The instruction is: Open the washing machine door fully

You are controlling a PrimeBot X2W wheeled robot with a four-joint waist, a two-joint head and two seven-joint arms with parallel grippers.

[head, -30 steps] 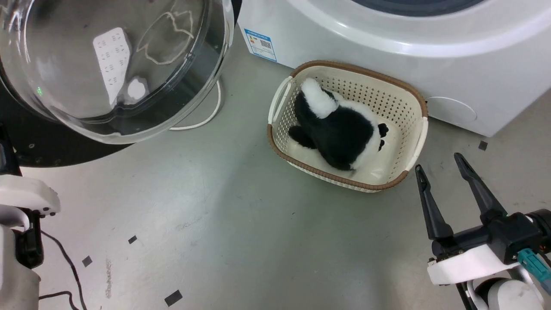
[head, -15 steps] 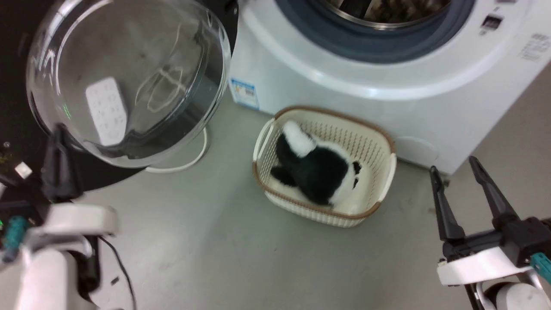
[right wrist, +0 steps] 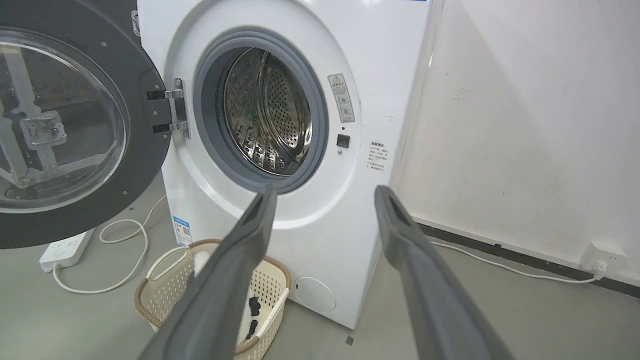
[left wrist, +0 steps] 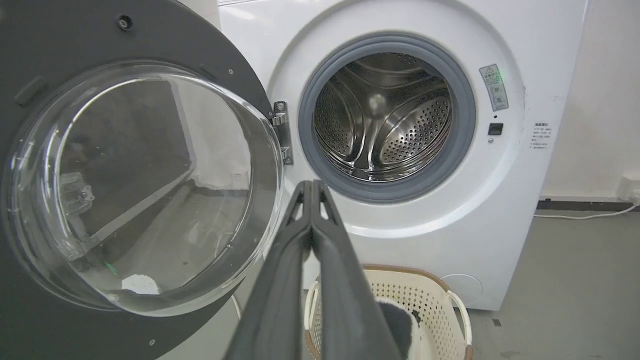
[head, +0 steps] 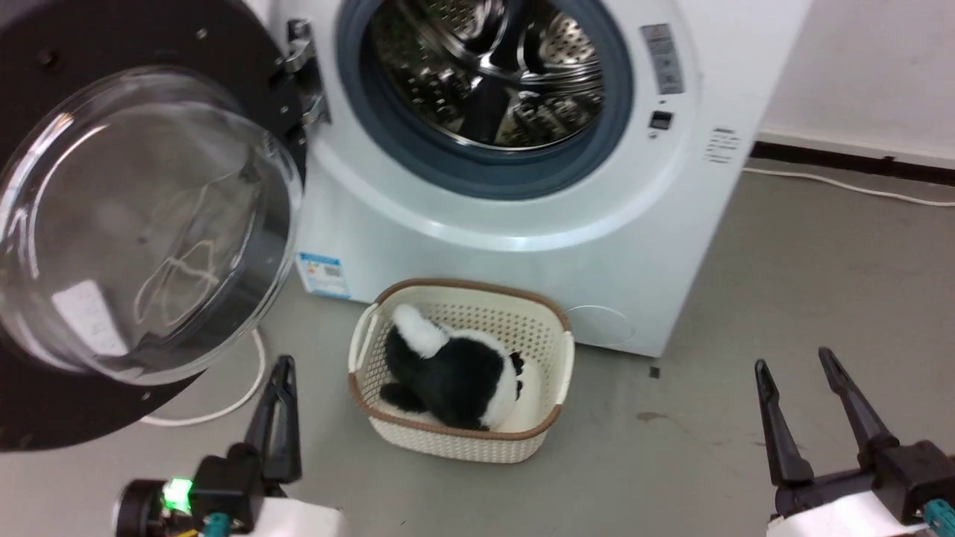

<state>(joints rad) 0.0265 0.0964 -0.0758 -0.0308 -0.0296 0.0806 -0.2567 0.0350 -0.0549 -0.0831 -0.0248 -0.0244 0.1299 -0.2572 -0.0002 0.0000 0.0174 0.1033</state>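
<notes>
The washing machine (head: 522,246) is a white front-loader with its steel drum (head: 492,67) exposed. The washing machine door (head: 134,224), a black disc with a bulging glass bowl, hangs from the hinge (head: 298,67) and stands swung out to the left, its inner side facing me. My left gripper (head: 282,367) is shut on nothing, low and just right of the door's lower edge, apart from it. In the left wrist view the door (left wrist: 125,190) lies left of the shut left gripper (left wrist: 311,185). My right gripper (head: 792,359) is open and empty at the lower right, also open in its own view (right wrist: 326,190).
A cream basket (head: 462,287) holding a black-and-white plush toy (head: 448,373) stands on the grey floor against the machine's front. A white power strip (right wrist: 65,247) and its looped cable (right wrist: 125,235) lie under the door. A white wall (right wrist: 525,125) rises right of the machine.
The head camera has tilted up, bringing the drum and hinge into view. My left gripper, earlier in front of the door's lower rim, now sits off its lower right edge.
</notes>
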